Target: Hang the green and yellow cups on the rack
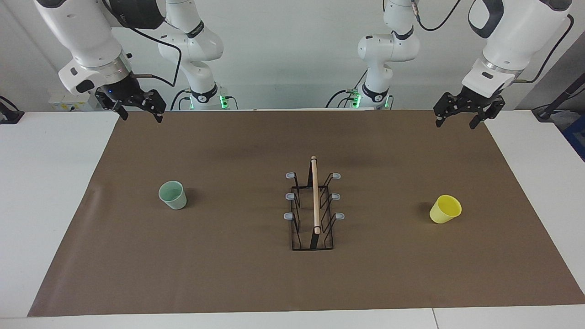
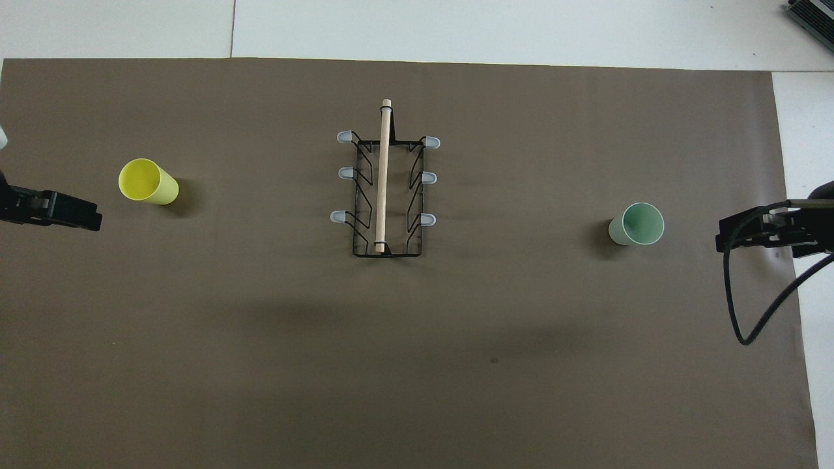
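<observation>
The black wire rack (image 1: 315,196) with a wooden rod along its top stands mid-table, all its grey-tipped prongs bare; it also shows in the overhead view (image 2: 383,176). The mint green cup (image 1: 172,195) (image 2: 637,223) stands mouth up toward the right arm's end. The yellow cup (image 1: 445,209) (image 2: 146,182) stands mouth up toward the left arm's end. My right gripper (image 1: 140,114) (image 2: 730,238) hangs open and empty in the air over the mat's edge at its own end. My left gripper (image 1: 457,122) (image 2: 81,216) hangs open and empty over the mat's edge at its end.
A brown mat (image 1: 228,274) covers most of the white table (image 1: 45,205). A black cable (image 2: 736,306) loops down from the right arm. Both arm bases (image 1: 205,96) (image 1: 374,96) stand at the robots' edge of the table.
</observation>
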You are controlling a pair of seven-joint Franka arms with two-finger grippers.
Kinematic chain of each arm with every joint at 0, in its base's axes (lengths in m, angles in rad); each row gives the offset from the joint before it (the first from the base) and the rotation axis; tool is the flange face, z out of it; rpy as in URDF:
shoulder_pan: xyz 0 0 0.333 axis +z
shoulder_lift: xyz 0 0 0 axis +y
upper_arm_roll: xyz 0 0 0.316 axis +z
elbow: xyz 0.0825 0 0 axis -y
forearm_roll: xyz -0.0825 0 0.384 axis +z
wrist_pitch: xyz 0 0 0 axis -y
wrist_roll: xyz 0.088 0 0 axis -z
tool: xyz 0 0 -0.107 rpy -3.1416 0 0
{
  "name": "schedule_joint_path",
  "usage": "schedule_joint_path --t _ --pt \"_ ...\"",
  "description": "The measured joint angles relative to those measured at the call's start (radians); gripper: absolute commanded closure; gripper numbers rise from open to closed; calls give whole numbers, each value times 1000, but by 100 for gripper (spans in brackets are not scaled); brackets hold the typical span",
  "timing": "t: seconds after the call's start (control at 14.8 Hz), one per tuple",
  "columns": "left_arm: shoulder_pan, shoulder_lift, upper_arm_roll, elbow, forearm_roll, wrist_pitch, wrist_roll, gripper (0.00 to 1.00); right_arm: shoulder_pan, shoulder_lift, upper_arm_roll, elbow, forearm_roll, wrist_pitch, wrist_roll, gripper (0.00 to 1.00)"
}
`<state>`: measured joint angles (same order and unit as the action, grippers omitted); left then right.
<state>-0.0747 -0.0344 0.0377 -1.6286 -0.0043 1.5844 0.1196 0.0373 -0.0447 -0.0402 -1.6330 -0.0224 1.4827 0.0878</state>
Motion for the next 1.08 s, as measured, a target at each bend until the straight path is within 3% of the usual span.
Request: schedule_joint_path --t 0.47,0.81,0.95,1.08 --pt "1 -2 -14 0 0 -7 0 0 1 0 2 -11 4 14 4 0" --pt "1 -2 -16 0 -1 -7 -1 0 44 -10 3 -134 38 214 87 0" --pt "1 -2 -16 4 -14 -7 -3 0 43 37 1 -125 37 236 88 0" --pt "1 8 -12 22 -25 -9 -10 0 41 133 -2 -63 26 252 88 0"
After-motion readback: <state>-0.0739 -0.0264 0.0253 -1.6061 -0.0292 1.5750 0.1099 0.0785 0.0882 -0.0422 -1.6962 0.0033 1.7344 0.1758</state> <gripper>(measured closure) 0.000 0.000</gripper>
